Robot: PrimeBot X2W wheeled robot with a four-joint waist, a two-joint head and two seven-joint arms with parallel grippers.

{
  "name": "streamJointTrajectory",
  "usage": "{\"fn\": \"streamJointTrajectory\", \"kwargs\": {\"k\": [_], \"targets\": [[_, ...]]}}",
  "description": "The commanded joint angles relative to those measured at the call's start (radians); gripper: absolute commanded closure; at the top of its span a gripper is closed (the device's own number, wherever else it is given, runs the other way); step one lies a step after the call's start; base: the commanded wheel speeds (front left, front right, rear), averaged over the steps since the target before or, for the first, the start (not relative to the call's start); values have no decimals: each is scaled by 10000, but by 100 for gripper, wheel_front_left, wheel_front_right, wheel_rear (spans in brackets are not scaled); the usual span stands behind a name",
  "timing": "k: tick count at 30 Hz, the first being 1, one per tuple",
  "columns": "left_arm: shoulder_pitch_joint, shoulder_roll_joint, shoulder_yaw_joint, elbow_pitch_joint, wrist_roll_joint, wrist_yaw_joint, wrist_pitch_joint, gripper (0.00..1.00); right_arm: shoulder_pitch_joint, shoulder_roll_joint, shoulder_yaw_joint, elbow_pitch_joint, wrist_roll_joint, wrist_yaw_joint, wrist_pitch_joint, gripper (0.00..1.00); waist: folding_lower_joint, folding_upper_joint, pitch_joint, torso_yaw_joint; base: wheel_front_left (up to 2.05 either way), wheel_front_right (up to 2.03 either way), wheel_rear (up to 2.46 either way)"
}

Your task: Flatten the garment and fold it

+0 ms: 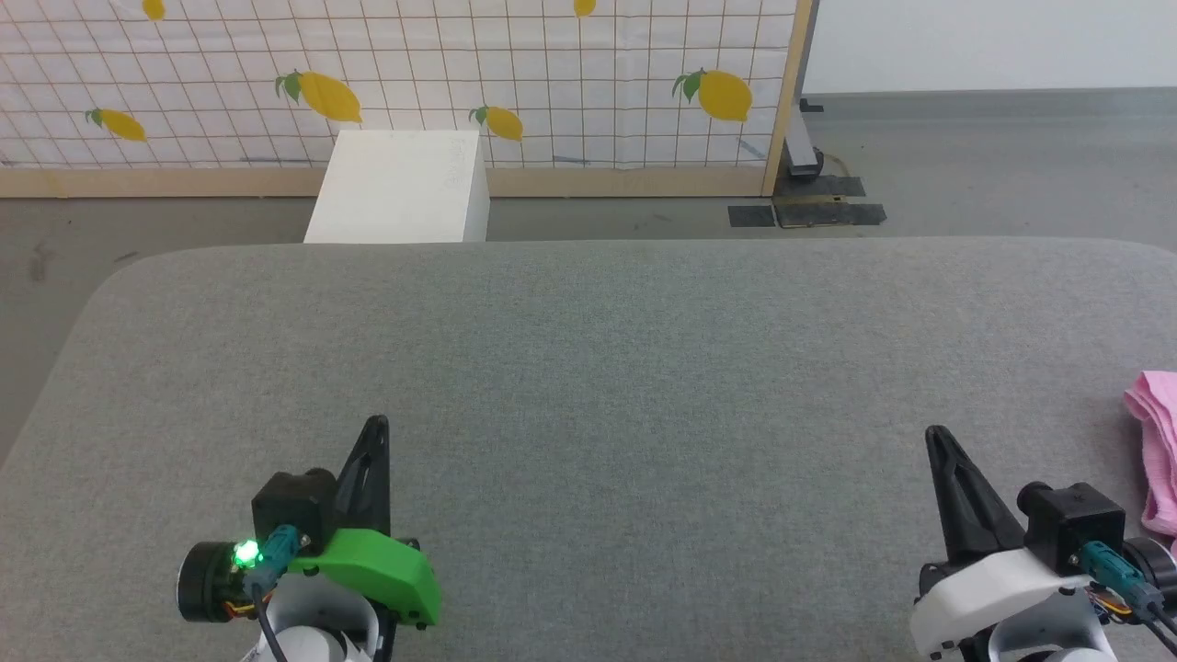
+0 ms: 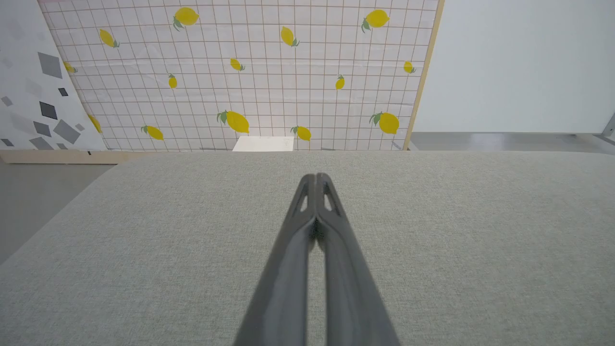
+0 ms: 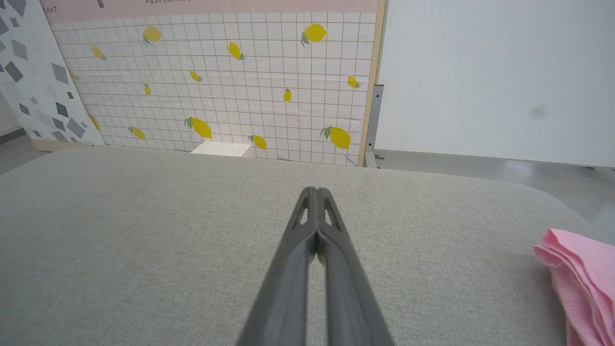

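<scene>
At the far right edge of a grey fabric-covered table (image 1: 588, 368) lies the garment (image 1: 1157, 441), a light pink top bunched in a loose heap with several thin layers stacked at its near edge. The picture edge cuts part of it off, so its full shape cannot be told. It looks thin, soft and light, likely to droop and slide rather than keep its form. A single hemmed edge or corner is probably the best place to pinch, not the whole stack. Just beside it, but not touching, the right gripper (image 1: 934, 434) is held well above the table, its two dark fingers pressed together on nothing. Well apart, on the other side, the left gripper (image 1: 375, 425) sits the same way, fingers together and empty. Beyond the table stand a white box (image 1: 400, 188) and a screen (image 1: 552, 83) printed with lemons.
</scene>
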Motion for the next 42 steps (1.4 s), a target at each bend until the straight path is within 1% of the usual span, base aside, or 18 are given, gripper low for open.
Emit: {"fn": "streamJointTrajectory", "kwargs": {"k": [1, 42], "targets": [[143, -37, 57, -84, 102, 72, 48, 100, -161, 10, 39, 29, -108, -11, 22, 100, 0, 0, 4, -8, 0, 0, 0], [397, -60, 549, -952, 934, 316, 960, 100, -599, 16, 349, 70, -503, -17, 428, 100, 0, 0, 126, -268, 0, 0, 0]]}}
